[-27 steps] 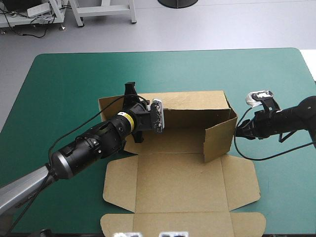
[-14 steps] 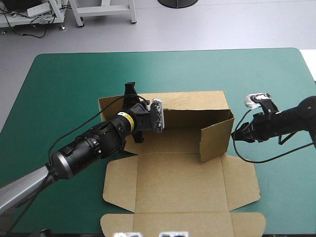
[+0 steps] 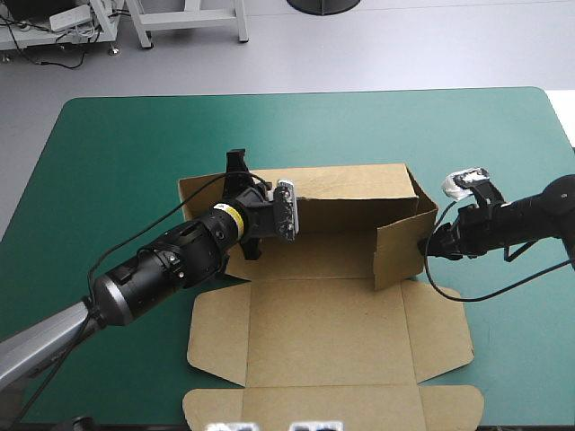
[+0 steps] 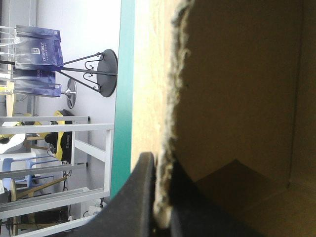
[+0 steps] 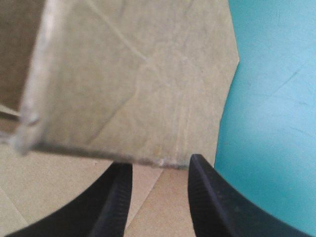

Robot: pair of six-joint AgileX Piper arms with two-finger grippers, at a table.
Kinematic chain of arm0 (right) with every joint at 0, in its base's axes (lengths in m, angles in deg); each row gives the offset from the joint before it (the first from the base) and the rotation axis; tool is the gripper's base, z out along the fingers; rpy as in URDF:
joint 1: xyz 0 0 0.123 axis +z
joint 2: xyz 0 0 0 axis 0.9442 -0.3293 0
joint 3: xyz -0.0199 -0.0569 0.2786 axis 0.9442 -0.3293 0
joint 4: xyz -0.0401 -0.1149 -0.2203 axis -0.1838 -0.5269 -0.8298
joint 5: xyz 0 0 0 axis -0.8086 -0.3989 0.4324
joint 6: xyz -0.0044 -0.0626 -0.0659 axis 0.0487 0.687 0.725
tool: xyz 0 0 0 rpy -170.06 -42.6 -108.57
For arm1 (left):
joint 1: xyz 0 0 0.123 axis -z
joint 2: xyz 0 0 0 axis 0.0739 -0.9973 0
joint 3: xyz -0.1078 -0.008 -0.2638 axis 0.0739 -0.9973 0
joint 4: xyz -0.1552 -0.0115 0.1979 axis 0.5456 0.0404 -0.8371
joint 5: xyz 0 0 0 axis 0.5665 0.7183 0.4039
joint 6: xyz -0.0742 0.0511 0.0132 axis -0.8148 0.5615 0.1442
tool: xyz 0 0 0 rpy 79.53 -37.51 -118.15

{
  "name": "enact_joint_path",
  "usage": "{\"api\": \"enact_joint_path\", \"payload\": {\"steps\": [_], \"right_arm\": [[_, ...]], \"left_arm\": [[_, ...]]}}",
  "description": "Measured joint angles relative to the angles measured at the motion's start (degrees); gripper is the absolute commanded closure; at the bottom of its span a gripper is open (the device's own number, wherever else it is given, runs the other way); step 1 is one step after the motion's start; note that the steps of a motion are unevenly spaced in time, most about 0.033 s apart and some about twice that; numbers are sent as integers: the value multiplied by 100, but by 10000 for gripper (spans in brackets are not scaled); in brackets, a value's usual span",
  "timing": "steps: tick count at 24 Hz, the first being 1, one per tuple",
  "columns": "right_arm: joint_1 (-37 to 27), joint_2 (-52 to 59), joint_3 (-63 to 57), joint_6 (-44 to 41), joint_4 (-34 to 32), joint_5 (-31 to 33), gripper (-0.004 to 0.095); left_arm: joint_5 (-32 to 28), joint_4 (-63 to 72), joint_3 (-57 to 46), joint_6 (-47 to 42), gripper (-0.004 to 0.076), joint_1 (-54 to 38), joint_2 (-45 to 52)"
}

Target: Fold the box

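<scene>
The brown box [image 3: 332, 323] lies mid-table with its back wall [image 3: 350, 184] and right wall [image 3: 400, 251] raised and its lid flat toward the front. My left gripper [image 3: 237, 171] is at the back wall's left end. In the left wrist view it [image 4: 162, 168] is shut on that wall's rough edge [image 4: 168, 98]. My right gripper [image 3: 426, 244] is low outside the right wall. In the right wrist view it [image 5: 160, 165] is open, and the wall's panel [image 5: 128, 84] stands just ahead of the fingertips, not between them.
The lid's flaps [image 3: 445, 332] spread toward the table's front edge. Bare teal-green cover [image 3: 117, 162] lies to the left, right and beyond the box. The left arm's body [image 3: 162, 269] reaches over the box's left side.
The right wall swung inward just before, then back out to near upright. The right gripper shifted slightly along with it. The left gripper kept its hold and did not move.
</scene>
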Motion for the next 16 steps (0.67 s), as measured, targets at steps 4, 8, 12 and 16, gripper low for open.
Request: {"api": "enact_joint_path", "payload": {"steps": [4, 8, 12, 16], "right_arm": [[0, 0, 0, 561, 427, 22, 550], [0, 0, 0, 787, 590, 22, 550], [0, 0, 0, 838, 667, 22, 550], [0, 0, -6, 869, 767, 34, 550]], "left_arm": [[31, -19, 0, -38, 729, 0, 0], [25, -19, 0, -44, 729, 0, 0], [13, -26, 0, -44, 729, 0, 0], [-13, -26, 0, -44, 729, -5, 0]]}}
